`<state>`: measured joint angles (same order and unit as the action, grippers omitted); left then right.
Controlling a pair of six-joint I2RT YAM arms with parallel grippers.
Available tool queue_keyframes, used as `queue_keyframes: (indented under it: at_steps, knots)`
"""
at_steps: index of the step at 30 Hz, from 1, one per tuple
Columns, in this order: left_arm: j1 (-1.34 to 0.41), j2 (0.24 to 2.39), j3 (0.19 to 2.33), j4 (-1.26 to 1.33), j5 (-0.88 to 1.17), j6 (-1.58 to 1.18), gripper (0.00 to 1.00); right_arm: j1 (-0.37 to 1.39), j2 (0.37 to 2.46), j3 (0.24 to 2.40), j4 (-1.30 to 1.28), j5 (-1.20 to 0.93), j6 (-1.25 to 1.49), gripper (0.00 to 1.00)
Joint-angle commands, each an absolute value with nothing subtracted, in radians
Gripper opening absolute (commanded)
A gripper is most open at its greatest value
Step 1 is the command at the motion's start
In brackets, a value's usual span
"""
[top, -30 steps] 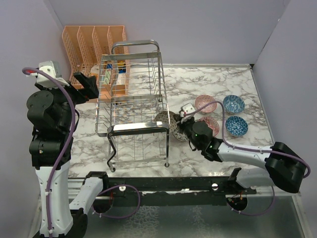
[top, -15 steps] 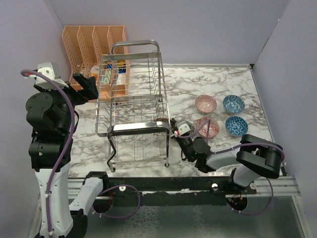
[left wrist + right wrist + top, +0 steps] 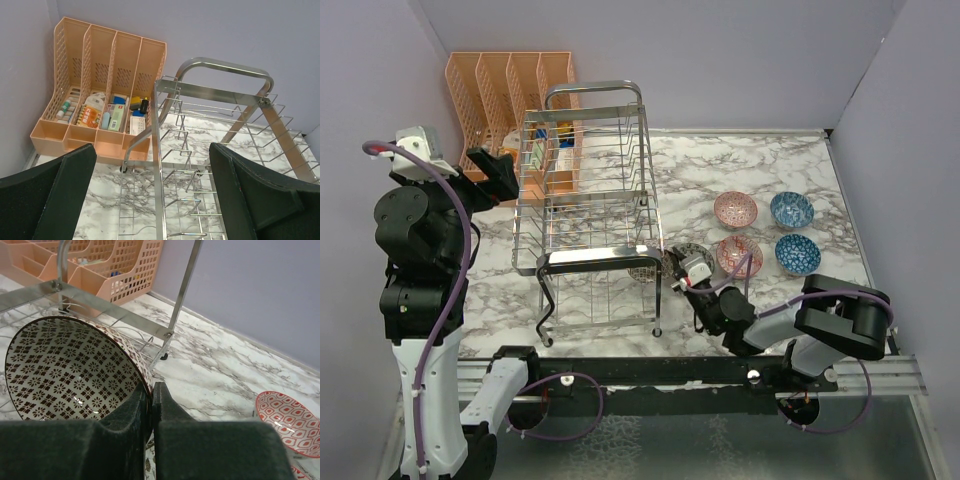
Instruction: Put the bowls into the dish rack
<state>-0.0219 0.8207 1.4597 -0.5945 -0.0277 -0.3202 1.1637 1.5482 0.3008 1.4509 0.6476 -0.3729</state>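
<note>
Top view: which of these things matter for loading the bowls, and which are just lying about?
Job: dish rack; dark-patterned bowl in the right jaws; second dark-patterned bowl on the table; far pink bowl; near pink bowl; far blue bowl; near blue bowl.
Lying about: orange organizer and the supplies in it.

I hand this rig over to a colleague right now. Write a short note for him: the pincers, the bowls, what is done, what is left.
Left pincer: open, holding nothing, above the back left of the chrome wire dish rack.
Right pincer: shut on the rim of the black-and-white patterned ceramic bowl, which is tilted on edge at the rack's right side.
On the marble table, right of the rack: two pink-red patterned bowls and two blue patterned bowls, and a second black-and-white one.
Done: no bowl visibly seated in the rack.
Left: seat the held bowl, then load the other five.
</note>
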Motion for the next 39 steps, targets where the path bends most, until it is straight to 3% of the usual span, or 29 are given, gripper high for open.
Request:
queue_keyframes:
  at_steps: [1, 16, 28, 39]
  knots:
    - [-0.028, 0.806, 1.447, -0.559, -0.041, -0.335, 0.99, 1.172, 1.514, 0.267, 1.649, 0.553, -0.360, 0.01]
    - [-0.028, 0.789, 1.432, -0.556, -0.040, -0.344, 0.99, 1.171, 1.599, 0.251, 1.778, 0.404, -0.321, 0.01]
    - [-0.028, 0.777, 1.414, -0.553, -0.048, -0.339, 0.99, 1.172, 1.784, 0.429, 1.781, 0.489, -0.344, 0.01]
    - [-0.028, 0.775, 1.401, -0.556, -0.070, -0.324, 0.99, 1.190, 1.811, 0.402, 1.781, 0.486, -0.384, 0.01]
